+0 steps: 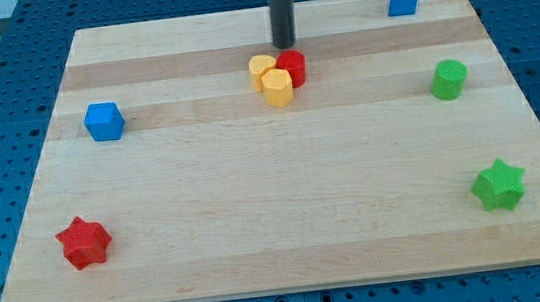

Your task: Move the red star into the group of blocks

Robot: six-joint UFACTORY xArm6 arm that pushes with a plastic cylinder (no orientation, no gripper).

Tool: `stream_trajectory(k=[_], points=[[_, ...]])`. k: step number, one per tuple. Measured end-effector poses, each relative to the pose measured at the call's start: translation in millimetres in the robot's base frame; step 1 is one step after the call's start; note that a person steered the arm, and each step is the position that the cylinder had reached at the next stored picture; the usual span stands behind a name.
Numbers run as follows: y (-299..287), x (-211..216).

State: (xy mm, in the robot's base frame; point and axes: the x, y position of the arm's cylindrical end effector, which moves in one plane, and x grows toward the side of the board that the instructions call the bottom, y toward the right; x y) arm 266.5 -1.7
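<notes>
— Where is the red star (84, 242) relative to you?

— It lies in the lower left of the frame, near the board's (259, 233) left edge. My tip (285, 46) is well apart from it, at the upper middle, just above the group: a red cylinder (294, 68), a yellow block (262, 70) and a yellow hexagonal block (278, 87), all touching each other.

— Are your jaws open or closed?

— I have no jaws, only a straight dark rod, so nothing is grasped.

— Any writing or labels?

— I can read none.

— How does the star point?

— It lies flat, one point toward the frame's top. It has no clear long axis.
</notes>
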Motion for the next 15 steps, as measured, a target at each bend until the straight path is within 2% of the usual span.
stream_trajectory(k=[1,2,3,6,8,11,15], points=[[-67,-2],[-129,15],[-151,57],[-138,208],[-139,330],[-258,340],[-206,297]])
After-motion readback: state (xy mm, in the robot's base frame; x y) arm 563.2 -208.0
